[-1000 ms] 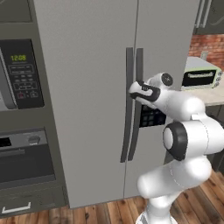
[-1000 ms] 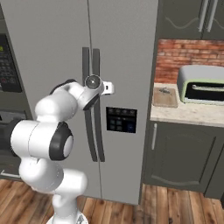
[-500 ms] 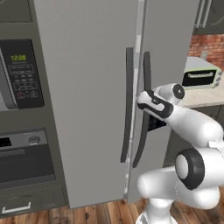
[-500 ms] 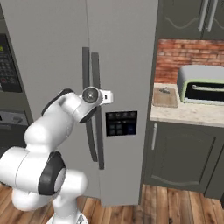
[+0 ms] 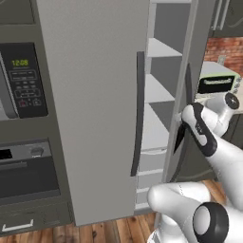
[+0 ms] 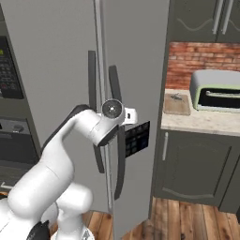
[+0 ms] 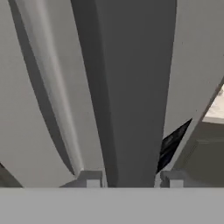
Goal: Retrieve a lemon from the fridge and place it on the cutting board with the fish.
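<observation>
While the fridge stands with its right door swung partly outward, the white shelves inside show through the gap in the left base view, along with pale drawers below them. Clamped around the right door's long dark handle, the end effector sits with a finger on each side of the bar, which runs up the middle of the hand view between the two tips. From the right base view the white wrist reaches the handle at about mid-height, just above the dark dispenser panel on the door's front. On the left door, a second dark handle hangs untouched. Right of the fridge, a pale counter runs under a red brick wall; on it lies the tan cutting board, near the fridge side, with the slim greyish fish faintly visible toward its far end. Just right of the board stands a toaster oven. To the left of the fridge is a dark column with a microwave above an oven. No lemon can be made out on the visible shelves.
</observation>
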Tool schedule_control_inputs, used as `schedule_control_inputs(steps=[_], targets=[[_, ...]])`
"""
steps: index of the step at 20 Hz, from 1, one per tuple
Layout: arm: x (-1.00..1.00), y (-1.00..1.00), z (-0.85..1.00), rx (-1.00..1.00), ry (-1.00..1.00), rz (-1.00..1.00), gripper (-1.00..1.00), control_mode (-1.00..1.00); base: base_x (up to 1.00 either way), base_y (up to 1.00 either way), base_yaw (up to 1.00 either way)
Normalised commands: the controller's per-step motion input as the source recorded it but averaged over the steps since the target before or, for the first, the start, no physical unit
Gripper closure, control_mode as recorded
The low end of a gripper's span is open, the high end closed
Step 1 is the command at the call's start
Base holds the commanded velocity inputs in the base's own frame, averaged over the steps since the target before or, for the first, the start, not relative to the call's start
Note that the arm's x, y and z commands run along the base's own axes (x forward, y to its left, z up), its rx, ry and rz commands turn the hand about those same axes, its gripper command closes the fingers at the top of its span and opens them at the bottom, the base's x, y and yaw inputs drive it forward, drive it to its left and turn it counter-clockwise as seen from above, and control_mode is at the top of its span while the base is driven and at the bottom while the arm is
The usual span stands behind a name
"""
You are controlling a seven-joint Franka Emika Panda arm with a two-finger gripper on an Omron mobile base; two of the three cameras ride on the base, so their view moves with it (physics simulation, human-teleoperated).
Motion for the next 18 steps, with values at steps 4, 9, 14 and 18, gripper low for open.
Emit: schedule_control_inputs(steps=[4,9,14,18], targets=[[-0.89,-0.58,0.07,0.06,0.15,-0.01,1.0,-1.0,0.0,0.0,0.0],[-0.63,-0.01,0.07,-0.02,0.0,-0.02,-1.0,-1.0,0.0,0.0,0.0],[-0.55,0.27,0.57,-0.26,0.0,-0.03,-1.0,-1.0,0.0,0.0,0.0],[-0.21,0.53,0.51,-0.51,0.06,-0.04,-1.0,-1.0,0.0,0.0,0.0]])
